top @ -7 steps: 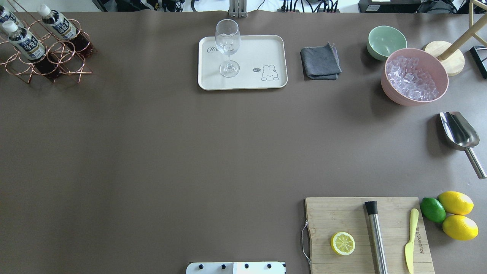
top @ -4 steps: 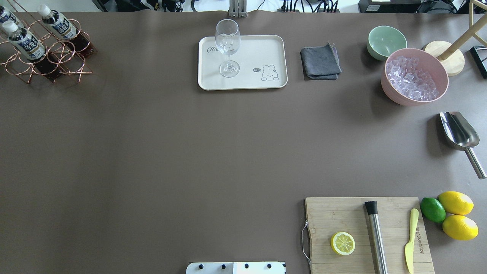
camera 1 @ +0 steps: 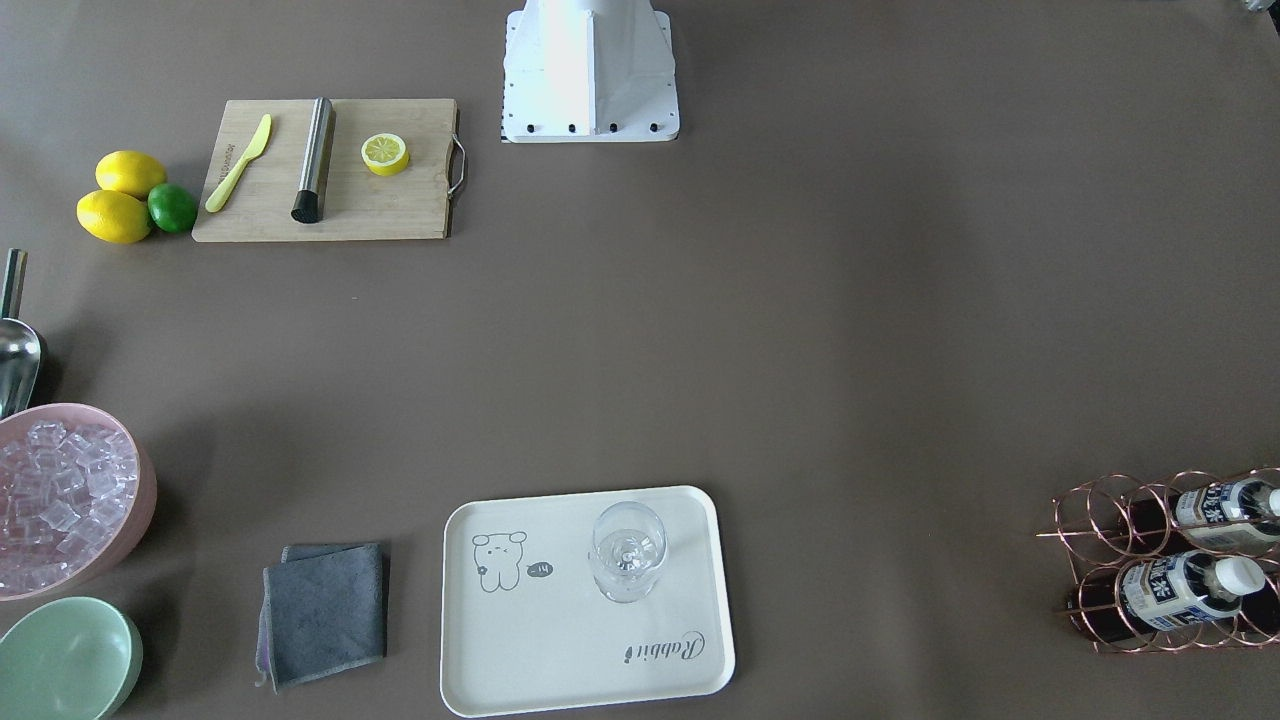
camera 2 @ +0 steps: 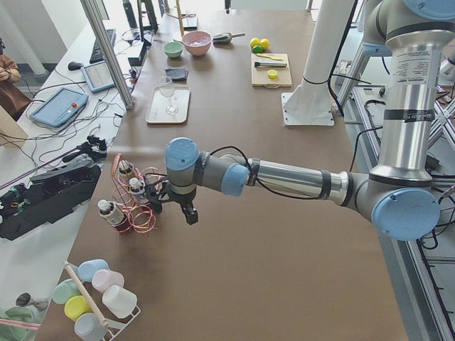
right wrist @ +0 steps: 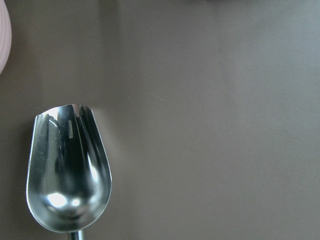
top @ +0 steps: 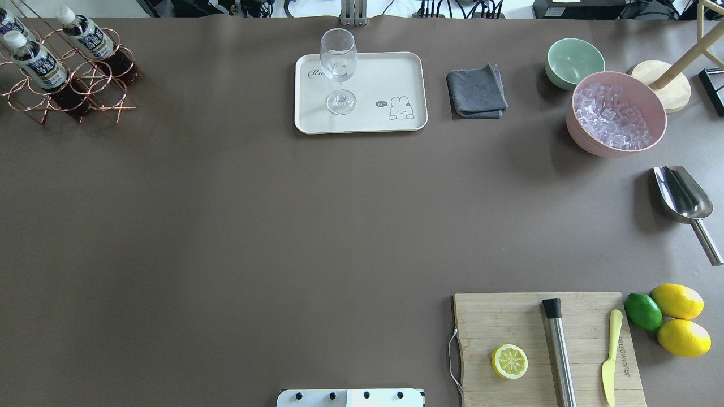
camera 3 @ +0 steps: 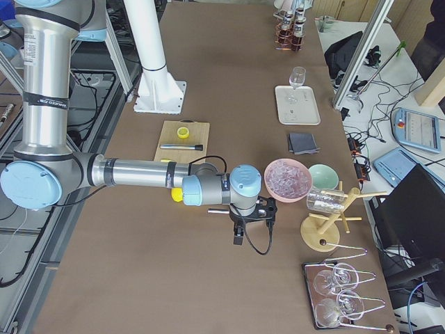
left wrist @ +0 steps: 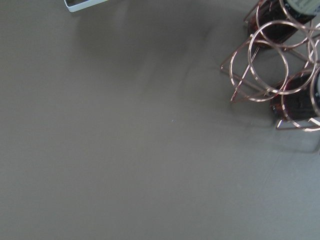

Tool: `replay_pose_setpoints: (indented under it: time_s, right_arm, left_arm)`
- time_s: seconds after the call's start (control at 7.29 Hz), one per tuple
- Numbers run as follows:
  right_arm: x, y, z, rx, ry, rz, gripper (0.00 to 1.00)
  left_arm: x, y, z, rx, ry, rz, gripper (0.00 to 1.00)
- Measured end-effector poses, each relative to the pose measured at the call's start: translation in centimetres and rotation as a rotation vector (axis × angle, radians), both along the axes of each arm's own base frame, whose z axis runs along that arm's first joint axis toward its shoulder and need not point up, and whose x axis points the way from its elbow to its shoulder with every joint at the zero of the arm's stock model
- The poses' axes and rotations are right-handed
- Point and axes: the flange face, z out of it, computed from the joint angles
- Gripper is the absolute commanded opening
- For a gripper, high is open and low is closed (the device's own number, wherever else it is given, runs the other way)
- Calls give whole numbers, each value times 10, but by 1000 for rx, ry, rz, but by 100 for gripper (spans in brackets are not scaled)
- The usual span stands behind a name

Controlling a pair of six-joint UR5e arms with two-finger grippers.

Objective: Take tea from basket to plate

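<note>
The copper wire basket (top: 107,93) stands at the table's far left corner with three tea bottles in it; one tea (top: 35,63) leans in a front cell. The basket (camera 1: 1062,534) and a tea (camera 1: 1180,592) also show in the front-facing view. The cream plate (top: 384,73) lies at the far middle, a wine glass (top: 338,68) standing on it. My left gripper (camera 2: 188,212) hangs just beside the basket (camera 2: 146,220); it is open. My right gripper (camera 3: 237,235) hovers over bare table near the pink bowl; it is open too.
A grey cloth (top: 476,93), a green bowl (top: 574,61), a pink bowl of ice (top: 616,113) and a steel scoop (top: 683,198) fill the far right. A cutting board (top: 509,322) with half lemon, muddler and knife lies near right, beside lemons and a lime (top: 643,311).
</note>
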Motion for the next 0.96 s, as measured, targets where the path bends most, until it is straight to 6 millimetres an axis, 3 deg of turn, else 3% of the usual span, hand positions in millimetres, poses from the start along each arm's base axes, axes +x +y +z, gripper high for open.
replay_pose_setpoints:
  time_s: [0.41, 0.69, 0.96]
  right_arm:
    - [-6, -17, -18, 37, -9, -9, 100]
    - [-14, -27, -29, 60, -13, -24, 100]
    - [-26, -40, -60, 119, -32, -46, 100]
  left_arm:
    - [-3, -45, -61, 43, -72, -108, 98]
    - [-2, -70, -98, -22, -54, -257, 98]
    - [0, -100, -122, -132, 2, -403, 98]
